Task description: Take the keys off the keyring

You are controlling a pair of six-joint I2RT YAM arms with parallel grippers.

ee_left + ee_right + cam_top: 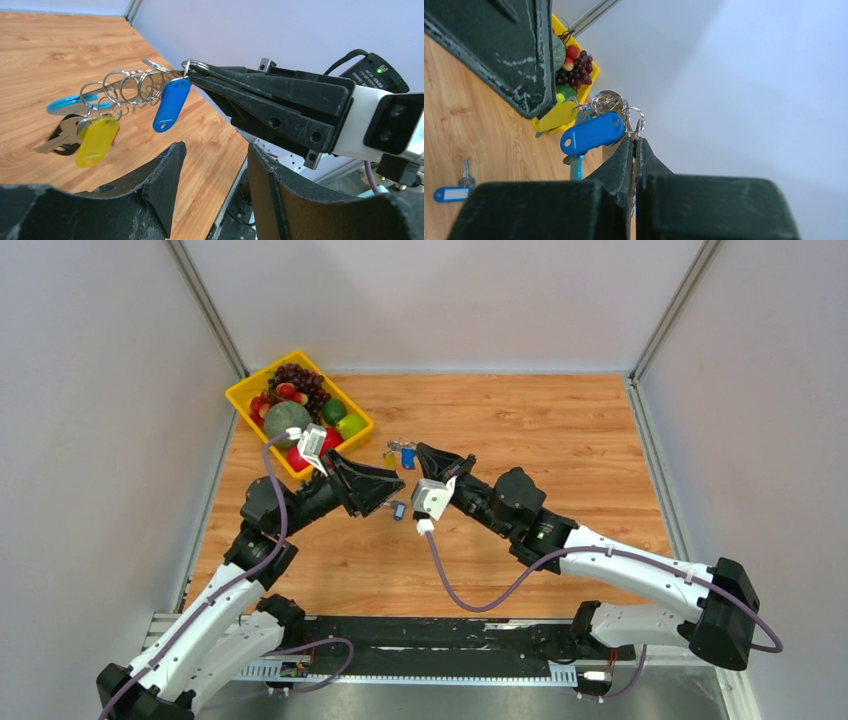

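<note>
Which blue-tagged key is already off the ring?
The blue-tagged key lying on the table; the other blue tag hangs from the rings in the right pincer.

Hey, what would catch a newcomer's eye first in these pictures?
The shut right gripper dangles the keyring with blue- and yellow-tagged keys above the table, the open left gripper close by. One blue-tagged key lies loose on it; a yellow fruit basket sits far left.

Lit brightly and evenly from above, with only soft, pale shadows on the table (560, 440). Sharp in the top view. A little soft in the wrist views on the near left pincer (215, 150) and right pincer (634, 145). Small glints on the keyring (131, 85). Washed out on the pale wall (749, 75).
</note>
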